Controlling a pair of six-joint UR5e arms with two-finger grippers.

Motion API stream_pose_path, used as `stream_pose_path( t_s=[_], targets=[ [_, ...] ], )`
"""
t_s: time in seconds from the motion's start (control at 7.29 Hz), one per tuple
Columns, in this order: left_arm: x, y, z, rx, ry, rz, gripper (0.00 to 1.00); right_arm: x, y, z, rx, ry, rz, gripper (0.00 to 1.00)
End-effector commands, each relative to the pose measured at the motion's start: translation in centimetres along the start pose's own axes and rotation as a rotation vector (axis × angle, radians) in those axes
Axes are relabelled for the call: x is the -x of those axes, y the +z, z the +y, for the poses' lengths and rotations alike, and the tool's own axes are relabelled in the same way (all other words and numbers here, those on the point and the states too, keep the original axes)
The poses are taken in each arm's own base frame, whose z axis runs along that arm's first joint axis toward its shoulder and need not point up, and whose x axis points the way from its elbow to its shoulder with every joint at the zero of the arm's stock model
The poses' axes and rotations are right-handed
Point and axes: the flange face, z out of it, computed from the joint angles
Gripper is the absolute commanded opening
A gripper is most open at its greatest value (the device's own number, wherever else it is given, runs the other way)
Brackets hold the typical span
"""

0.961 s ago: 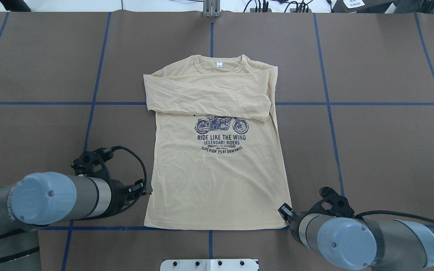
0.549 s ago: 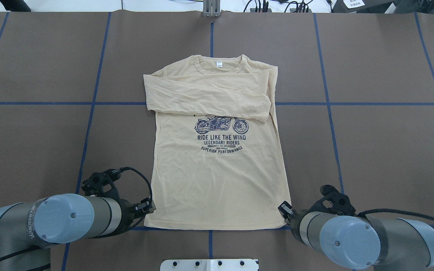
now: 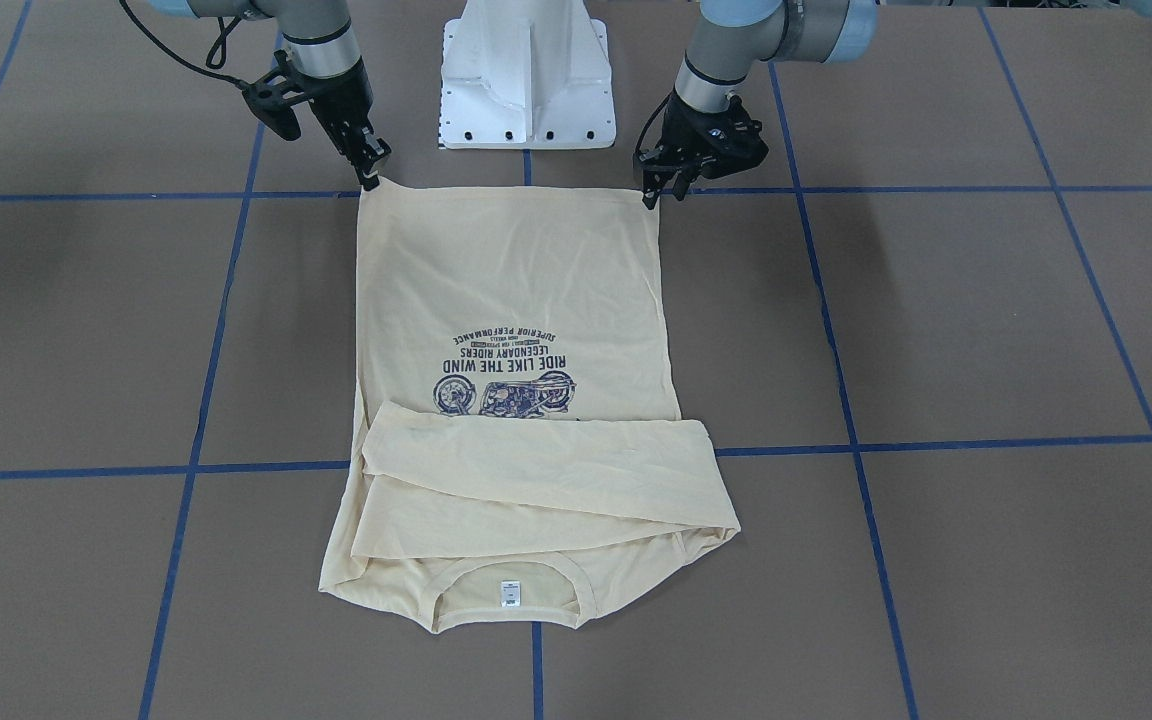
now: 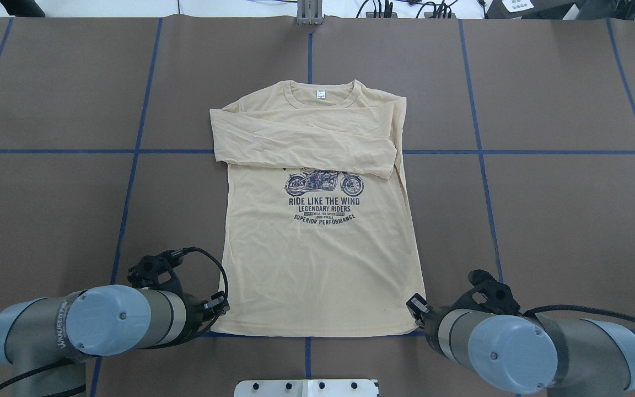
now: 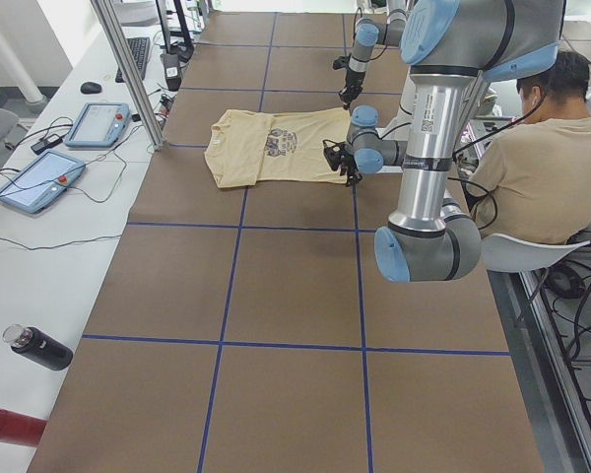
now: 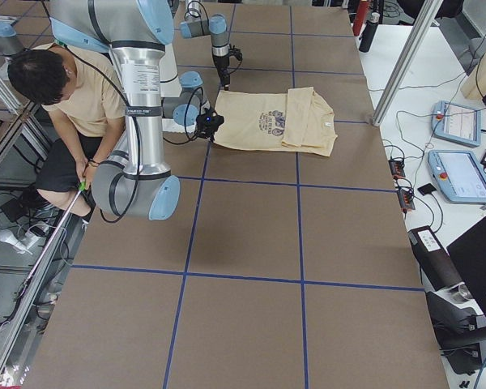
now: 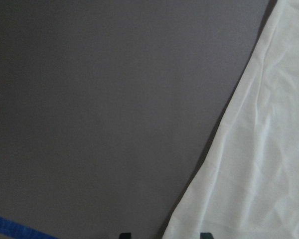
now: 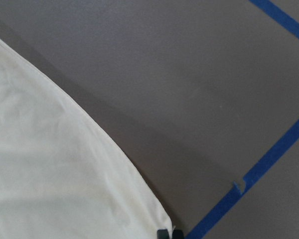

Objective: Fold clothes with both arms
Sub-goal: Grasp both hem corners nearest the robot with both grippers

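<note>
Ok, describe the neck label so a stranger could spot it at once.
On the brown table gridded with blue tape lies one cream T-shirt, sleeves folded across its chest. Inside its collar, uppermost in the overhead view, sits the neck label: a small white tag, the only white on the cream fabric.

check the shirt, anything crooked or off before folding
Nothing spilled or damaged. The T-shirt lies flat, but its folded-over sleeve runs at a slant, its lower edge covering the top of the motorcycle print, and the fold on the robot's left juts past the body's side edge.
</note>
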Motion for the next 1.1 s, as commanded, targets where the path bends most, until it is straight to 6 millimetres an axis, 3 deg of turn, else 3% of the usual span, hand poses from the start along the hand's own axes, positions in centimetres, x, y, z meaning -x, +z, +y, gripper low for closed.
stream_pose_path(
  t_s=[0.0, 0.69, 0.96],
  targets=[
    [0.2, 0.5, 0.3, 0.003, 0.004, -0.011, 0.53, 0.0, 0.0, 0.0, 0.0, 0.001, -0.001, 0.0],
    [0.7, 1.1, 2.1, 0.027, 0.022, -0.024, 0.48, 0.0, 0.0, 0.1, 0.003, 0.0, 0.0, 0.0],
    [0.7, 1.2, 2.6, 0.035, 0.027, -0.026, 0.41, 0.1, -0.1, 0.0, 0.002, 0.001, -0.001, 0.0]
  ],
)
